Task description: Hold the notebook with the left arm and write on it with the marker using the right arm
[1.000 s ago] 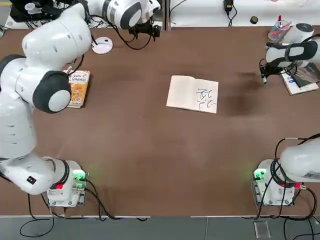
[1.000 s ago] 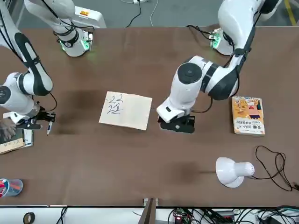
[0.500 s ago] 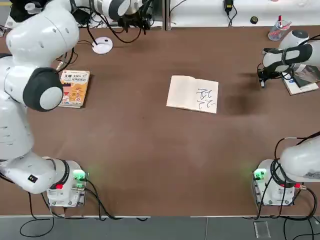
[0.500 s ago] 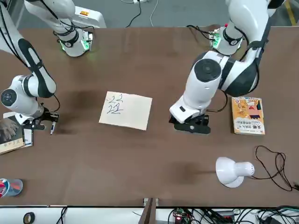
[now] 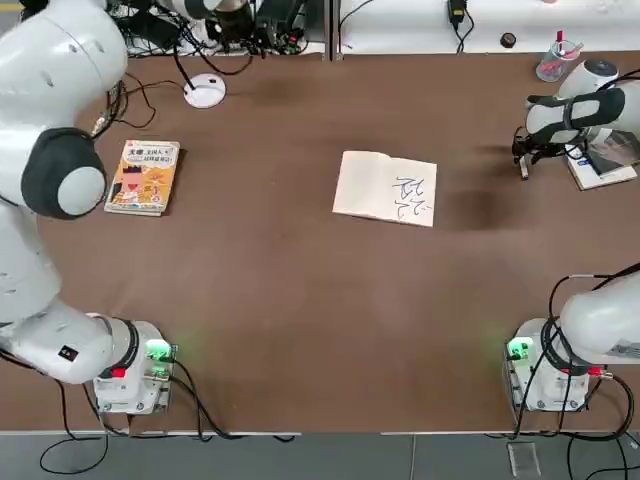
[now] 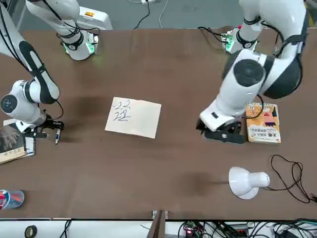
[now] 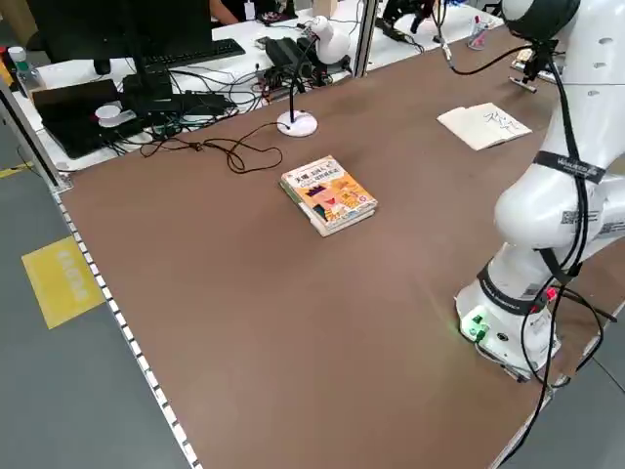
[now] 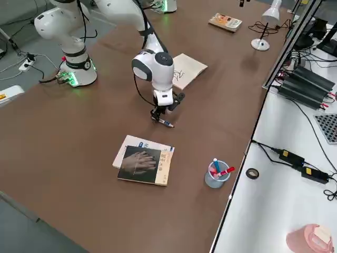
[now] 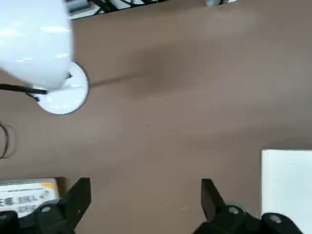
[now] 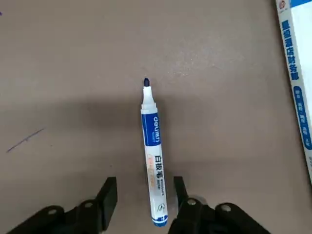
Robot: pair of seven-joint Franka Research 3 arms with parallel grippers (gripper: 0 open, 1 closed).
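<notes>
Right wrist view: the right claw is open, its two black fingers standing apart. The marker lies lengthwise between them and extends past the fingertips, nearer one finger, with a visible gap on either side — no grip is seen. Its barrel is slim, smooth and cylindrical, white with a blue printed band; the dark nib is exposed on a tapered white neck. The counter is brown and matt, with a faint ink line.

Left wrist view: the left claw is open wide with nothing between its fingers. The notebook is to one side, apart from the claw. Also visible is part of a glossy white lamp with a round base.

Top view: the notebook lies open and flat, pale paper pages, one bearing dark handwritten strokes. The marker is at the right claw, well apart from the notebook.

Front view: the notebook lies between the two claws, touching neither. The left claw is just beside the orange-covered book, over the counter; contact with the book cannot be told.

Right side view: the marker shows under the right claw, near a dark-covered book with grey artwork. A translucent round cup holds red and blue pens.

Left side view: the orange-covered book is a thick rectangular block; the notebook lies flat beyond it.
</notes>
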